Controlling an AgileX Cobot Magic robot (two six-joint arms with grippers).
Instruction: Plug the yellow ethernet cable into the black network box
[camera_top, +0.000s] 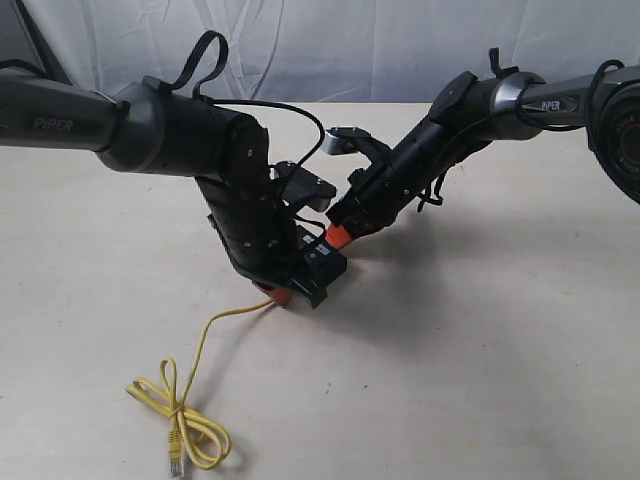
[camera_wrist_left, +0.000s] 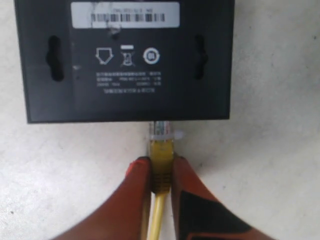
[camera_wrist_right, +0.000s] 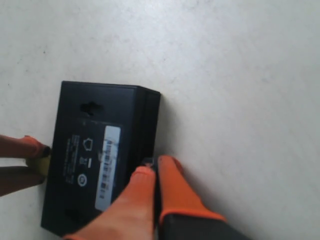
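The black network box (camera_wrist_left: 127, 65) lies flat on the table with its white barcode label (camera_wrist_left: 125, 15) up. My left gripper (camera_wrist_left: 161, 167) is shut on the yellow boot of the yellow ethernet cable (camera_wrist_left: 161, 155). The cable's clear plug (camera_wrist_left: 161, 131) meets the box's near edge; how deep it sits is hidden. In the exterior view the cable (camera_top: 215, 325) trails from the left gripper (camera_top: 283, 293) to a loose loop (camera_top: 185, 425). My right gripper (camera_wrist_right: 154, 167) is shut, its orange tips pressed against the opposite long edge of the box (camera_wrist_right: 80, 150).
Both arms meet over the box (camera_top: 328, 268) at the middle of the pale table (camera_top: 480, 350). The cable's free plug end (camera_top: 176, 462) lies near the table's front edge. A white cloth backdrop (camera_top: 330, 45) hangs behind.
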